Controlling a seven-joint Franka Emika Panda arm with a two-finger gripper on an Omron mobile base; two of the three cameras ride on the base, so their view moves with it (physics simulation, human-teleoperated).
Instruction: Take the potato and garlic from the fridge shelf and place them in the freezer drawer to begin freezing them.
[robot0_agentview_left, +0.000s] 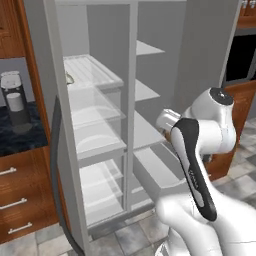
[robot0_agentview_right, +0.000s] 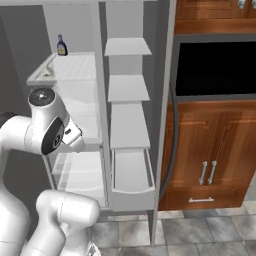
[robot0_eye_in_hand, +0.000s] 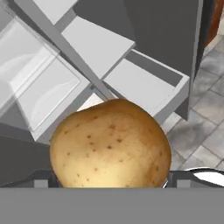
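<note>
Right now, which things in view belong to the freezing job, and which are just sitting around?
Job:
potato, held in the jaws
garlic, on the fridge shelf
freezer drawer, pulled open

Just there:
sauce bottle
coffee machine
oven

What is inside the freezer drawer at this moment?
The freezer drawer is pulled out and looks empty: only its plain grey floor shows. The potato is in the gripper, not in it.

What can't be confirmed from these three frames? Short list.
- Gripper fingertips: in the hand view the potato covers them, so contact on its sides is unseen.
- Gripper in both base views: the arm's own links block it.
- Garlic: left base view, half behind the fridge frame on the fridge shelf; too small to identify.
- Freezer drawer floor: right base view, front wall hides part.
</note>
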